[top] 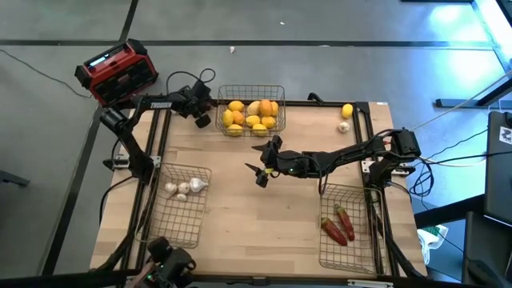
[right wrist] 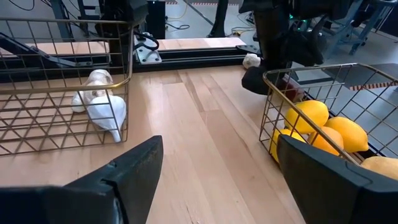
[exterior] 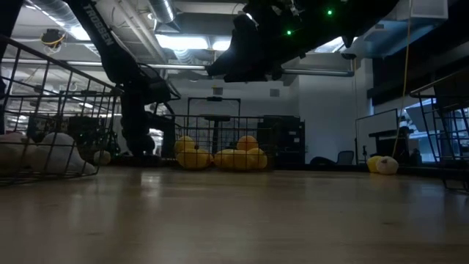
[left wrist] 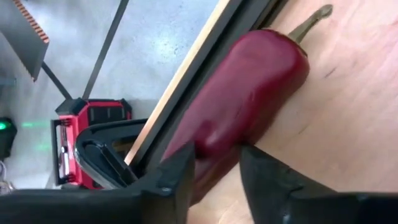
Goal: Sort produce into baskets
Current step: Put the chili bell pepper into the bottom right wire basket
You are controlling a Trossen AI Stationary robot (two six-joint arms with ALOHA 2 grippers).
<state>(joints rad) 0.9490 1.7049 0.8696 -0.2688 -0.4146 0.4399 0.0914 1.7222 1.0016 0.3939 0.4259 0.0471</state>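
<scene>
Dark red elongated chili (left wrist: 249, 99) lying on wooden worktop (top: 264, 216) at its far left edge, beside grey wire basket of yellow and orange fruits (top: 250, 112). Left gripper (left wrist: 214, 165) fingers pinching chili's blunt end. Right gripper (right wrist: 217, 168) hovering mid-worktop, fingers spread, empty.

A red-and-black box (top: 118, 72) is sitting on the grey floor (top: 320, 20) just off the wooden table's (top: 248, 208) far left corner; dark cables (top: 48, 68) are trailing across the floor toward it; ceiling lights (exterior: 183, 40) are glowing overhead.
</scene>
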